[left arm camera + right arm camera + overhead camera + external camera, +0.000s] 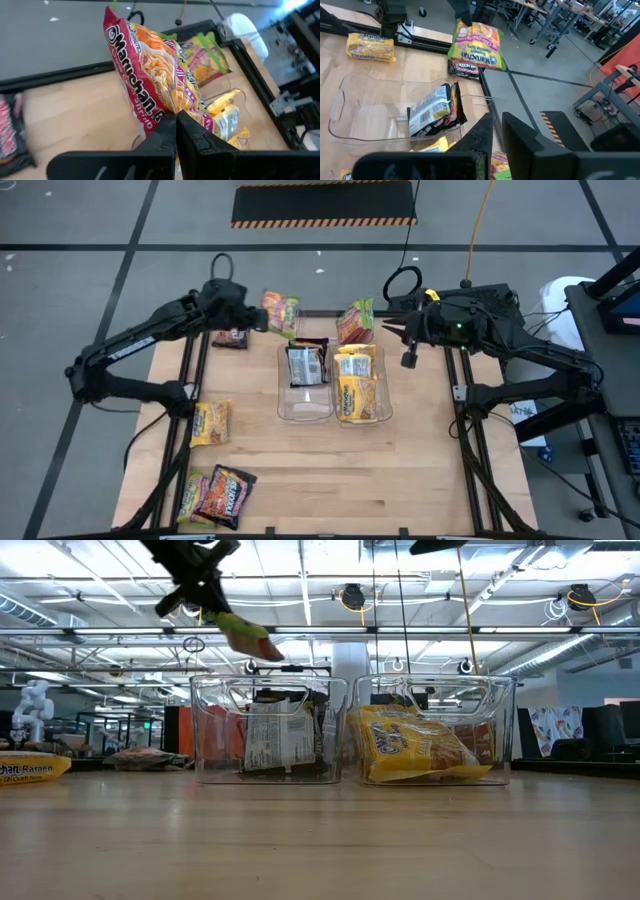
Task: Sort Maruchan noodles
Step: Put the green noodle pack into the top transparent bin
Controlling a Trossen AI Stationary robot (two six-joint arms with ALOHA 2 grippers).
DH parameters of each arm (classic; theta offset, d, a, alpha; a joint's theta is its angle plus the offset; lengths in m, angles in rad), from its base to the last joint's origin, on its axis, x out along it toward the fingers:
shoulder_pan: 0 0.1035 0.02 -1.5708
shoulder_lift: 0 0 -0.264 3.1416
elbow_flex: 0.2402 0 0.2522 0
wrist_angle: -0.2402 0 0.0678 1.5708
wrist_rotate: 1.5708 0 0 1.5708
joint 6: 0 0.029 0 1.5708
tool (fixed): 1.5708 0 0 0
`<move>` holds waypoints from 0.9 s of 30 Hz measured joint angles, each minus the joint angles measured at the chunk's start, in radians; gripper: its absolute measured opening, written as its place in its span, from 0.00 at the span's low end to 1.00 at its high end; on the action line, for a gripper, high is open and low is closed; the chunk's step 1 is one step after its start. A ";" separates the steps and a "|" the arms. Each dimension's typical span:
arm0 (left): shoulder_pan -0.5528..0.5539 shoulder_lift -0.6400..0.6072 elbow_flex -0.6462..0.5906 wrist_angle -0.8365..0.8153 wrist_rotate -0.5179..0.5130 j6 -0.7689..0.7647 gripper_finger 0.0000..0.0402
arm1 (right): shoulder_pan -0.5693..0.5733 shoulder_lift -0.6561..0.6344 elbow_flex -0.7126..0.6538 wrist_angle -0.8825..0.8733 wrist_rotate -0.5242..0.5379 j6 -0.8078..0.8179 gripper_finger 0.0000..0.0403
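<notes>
My left gripper (258, 320) is high over the table's far left and shut on a pink-green Maruchan packet (282, 313). A dark packet (307, 363) leans inside the left clear bin (300, 408). Yellow packets (357, 385) fill the right bin (385, 412). A second pink-green packet (355, 322) lies behind the right bin. My right gripper (390, 330) hovers beside and above it; its fingers (487, 130) stand a little apart with nothing between them. My left gripper pinches the pink-green packet between its two fingers at one end edge (172, 111). The fingers come slanting down from the table's left. The packet (245, 635) hangs slanted beyond the fingertips, lifted well clear of the table and higher than the bins.
A dark packet (230, 337) lies at the far left below my left arm. A yellow packet (210, 422) lies at mid left, and dark and pink-green packets (220, 492) lie at the near-left corner. Bare wood lies in front of the bins.
</notes>
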 joint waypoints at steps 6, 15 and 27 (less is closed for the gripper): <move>-0.035 0.138 0.128 0.007 0.045 0.065 0.00 | -0.009 0.060 0.000 0.011 -0.001 -0.016 0.09; -0.061 0.257 0.272 0.008 0.134 0.154 0.00 | -0.063 0.127 0.000 0.030 0.000 -0.019 0.06; -0.151 0.264 0.321 0.005 0.144 0.160 0.00 | -0.122 0.237 0.000 0.086 -0.002 -0.076 0.12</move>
